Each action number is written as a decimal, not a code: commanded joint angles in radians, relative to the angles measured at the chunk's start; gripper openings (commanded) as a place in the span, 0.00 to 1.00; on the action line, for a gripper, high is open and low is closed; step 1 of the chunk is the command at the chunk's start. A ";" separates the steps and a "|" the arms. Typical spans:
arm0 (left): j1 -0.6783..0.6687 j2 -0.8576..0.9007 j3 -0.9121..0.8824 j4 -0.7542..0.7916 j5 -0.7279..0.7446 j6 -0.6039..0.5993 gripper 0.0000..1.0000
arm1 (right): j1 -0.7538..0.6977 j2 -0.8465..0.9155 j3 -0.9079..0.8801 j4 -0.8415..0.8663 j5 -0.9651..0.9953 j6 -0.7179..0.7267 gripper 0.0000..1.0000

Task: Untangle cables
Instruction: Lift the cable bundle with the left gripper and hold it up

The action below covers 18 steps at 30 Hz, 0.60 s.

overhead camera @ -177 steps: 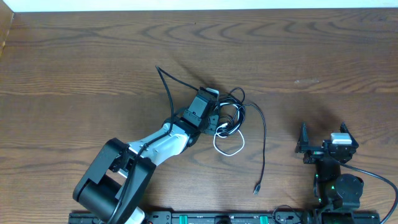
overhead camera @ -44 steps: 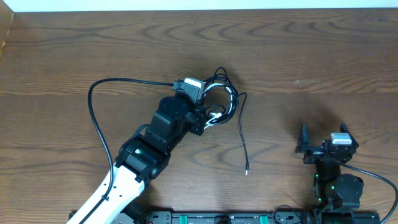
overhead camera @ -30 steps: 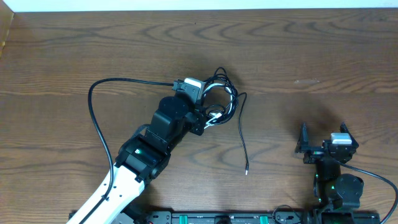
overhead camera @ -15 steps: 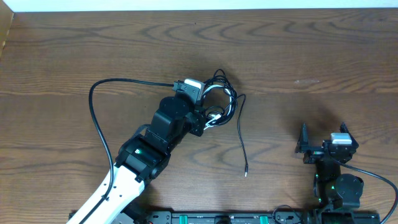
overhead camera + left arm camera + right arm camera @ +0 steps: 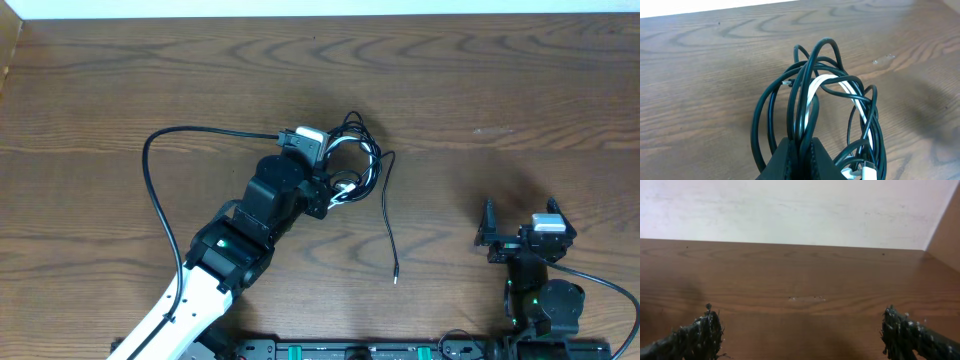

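Note:
A tangle of thin black cables (image 5: 352, 160) with a white cord (image 5: 345, 182) wound inside hangs over the table's middle. One black strand (image 5: 160, 185) trails down to a small plug end (image 5: 395, 280). My left gripper (image 5: 330, 190) is shut on several black strands at the bundle's lower left. In the left wrist view the coil (image 5: 825, 100) rises right in front of the shut gripper (image 5: 801, 150), the white cord (image 5: 812, 95) threading through it. My right gripper (image 5: 518, 228) is open and empty at the lower right, far from the cables.
The wooden table (image 5: 480, 90) fills the overhead view, with a pale wall along its far edge. A white plug (image 5: 869, 172) sits at the coil's lower right in the left wrist view. The right wrist view shows only bare wood (image 5: 800, 315), a pale wall and its fingertips (image 5: 707, 327).
Since 5.9 s ago my left arm has swung and lifted the cable bundle off the table. Over the last second and a half nothing has visibly moved.

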 commanded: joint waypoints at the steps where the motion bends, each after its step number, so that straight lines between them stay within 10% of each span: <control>1: 0.002 -0.006 0.016 0.003 0.010 -0.051 0.08 | -0.007 -0.005 -0.002 -0.003 0.011 0.010 0.99; 18: 0.002 -0.061 0.016 0.002 0.086 -0.576 0.08 | -0.007 -0.005 -0.002 -0.003 0.011 0.010 0.99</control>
